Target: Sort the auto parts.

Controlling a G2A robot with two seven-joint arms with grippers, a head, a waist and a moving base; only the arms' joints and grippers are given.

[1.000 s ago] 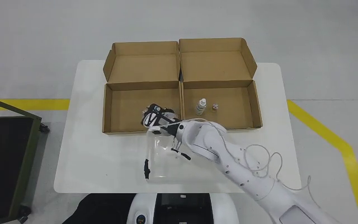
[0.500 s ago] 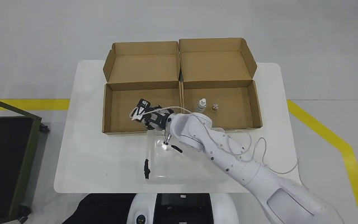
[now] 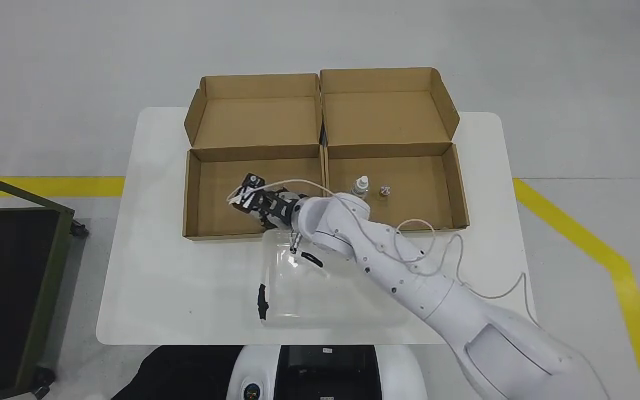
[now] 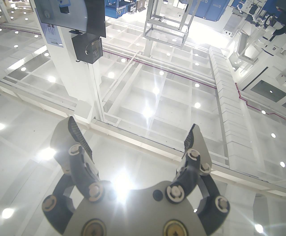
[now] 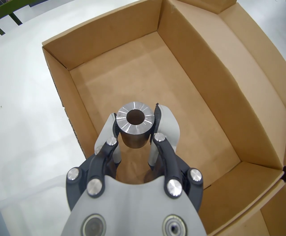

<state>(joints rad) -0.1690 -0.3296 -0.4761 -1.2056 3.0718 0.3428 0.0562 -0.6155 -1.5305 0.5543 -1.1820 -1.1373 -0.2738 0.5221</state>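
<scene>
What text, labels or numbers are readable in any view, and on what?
No text can be read.
Left box, right box: plain cardboard, no print.
Metal bushing in the right gripper: no marking, only radial lines on its end face.
Small bottle: too small to tell.
Blue panels and pillar poster, left wrist view: print present, too small and blurred to read.

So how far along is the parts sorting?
Done: a bottle-shaped part and a smaller part sit in the right box. In hand: the right gripper is shut on a metal sleeve above the left box, not yet released. Left: at least a black part by the clear tray.
</scene>
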